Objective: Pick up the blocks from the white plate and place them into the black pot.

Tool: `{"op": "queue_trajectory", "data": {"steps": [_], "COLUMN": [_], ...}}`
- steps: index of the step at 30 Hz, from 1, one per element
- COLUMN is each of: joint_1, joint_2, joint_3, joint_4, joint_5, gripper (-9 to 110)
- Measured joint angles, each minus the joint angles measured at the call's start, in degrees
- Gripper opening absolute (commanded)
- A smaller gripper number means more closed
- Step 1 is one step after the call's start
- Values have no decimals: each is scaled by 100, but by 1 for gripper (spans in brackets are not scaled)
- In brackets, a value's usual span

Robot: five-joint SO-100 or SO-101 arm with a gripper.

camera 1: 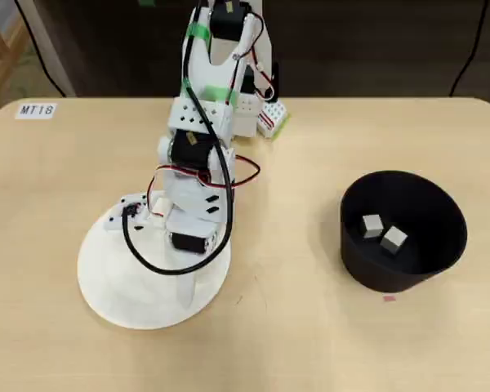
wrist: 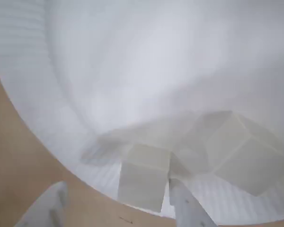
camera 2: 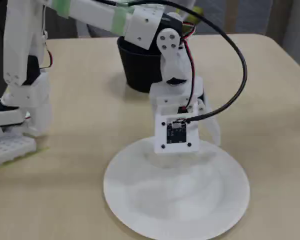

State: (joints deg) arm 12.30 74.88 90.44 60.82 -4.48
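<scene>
Your gripper (wrist: 173, 189) jaws stand apart over the white plate (wrist: 146, 71), a block (wrist: 144, 177) between them, another block (wrist: 241, 151) beside.

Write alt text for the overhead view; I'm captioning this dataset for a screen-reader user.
A white robot arm reaches down over the white plate at the left of a pale wooden table, partly hiding its gripper. At the right, the black pot holds two blocks side by side. A label reading MT18 sits at the table's far left corner.
</scene>
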Motion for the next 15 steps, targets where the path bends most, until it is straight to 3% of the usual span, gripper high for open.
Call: {"op": "queue_trajectory", "data": {"steps": [5, 9, 15], "joint_1": [123, 167, 202], "joint_2": [-123, -246, -439], "joint_3": [-44, -211, -510], "joint_4": [0, 0, 53], "joint_5": [97, 202, 325], "gripper": [20, -2, -2]}}
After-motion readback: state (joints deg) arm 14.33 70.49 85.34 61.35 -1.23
